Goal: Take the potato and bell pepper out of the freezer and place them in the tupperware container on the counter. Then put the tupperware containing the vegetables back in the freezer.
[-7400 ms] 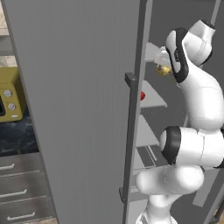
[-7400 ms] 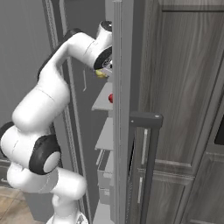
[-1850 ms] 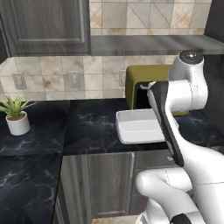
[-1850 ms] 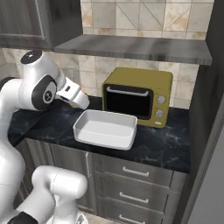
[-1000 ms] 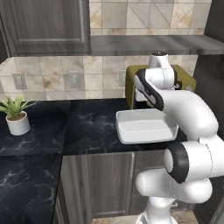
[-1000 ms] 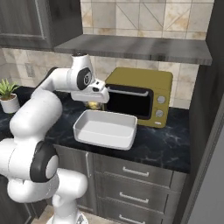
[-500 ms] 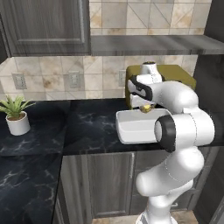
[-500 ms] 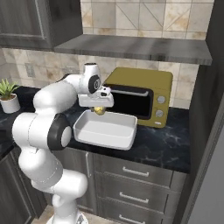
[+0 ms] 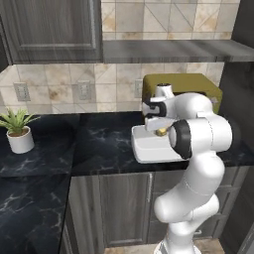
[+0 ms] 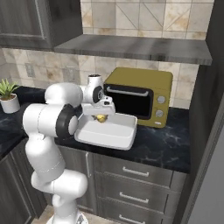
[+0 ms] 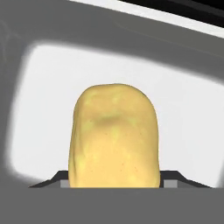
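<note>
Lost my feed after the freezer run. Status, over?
Gripper shut on potato. Potato above tupperware container on counter, not released. Nothing in the way.

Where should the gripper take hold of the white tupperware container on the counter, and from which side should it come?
Probably the long front rim of the tupperware container, coming from above with one finger inside and one outside. The raised rim is thin enough for the jaws, while the tray itself looks too wide to span. That edge faces the robot at the counter front; the olive oven crowds the back. The gripper holds the potato now.
</note>
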